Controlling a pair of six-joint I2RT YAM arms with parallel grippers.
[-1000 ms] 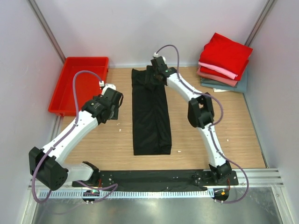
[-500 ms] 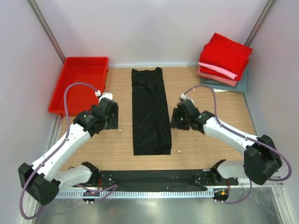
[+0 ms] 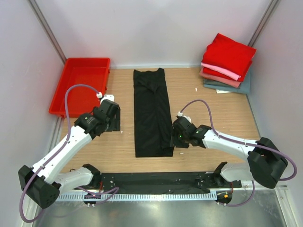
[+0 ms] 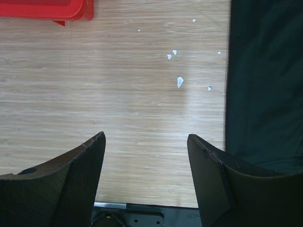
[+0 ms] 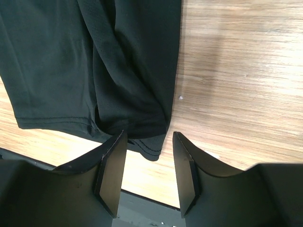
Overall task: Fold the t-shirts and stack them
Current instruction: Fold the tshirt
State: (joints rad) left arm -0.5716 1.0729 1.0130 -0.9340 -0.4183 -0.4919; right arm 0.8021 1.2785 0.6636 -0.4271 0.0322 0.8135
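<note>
While the left gripper (image 3: 112, 124) stays wide over the table (image 4: 118, 94) left of centre, the right gripper (image 3: 176, 137) has swung down from the frame's top to the lower-right corner of the black shirt (image 3: 151, 111). Its jaws are apart and empty. The shirt lies unmoved mid-frame, so a crosswise fold looks next.

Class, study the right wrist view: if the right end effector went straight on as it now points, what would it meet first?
The right end effector would most likely meet the near hem corner of the black t-shirt, lying on the wooden table; its height above the cloth is unclear.
</note>
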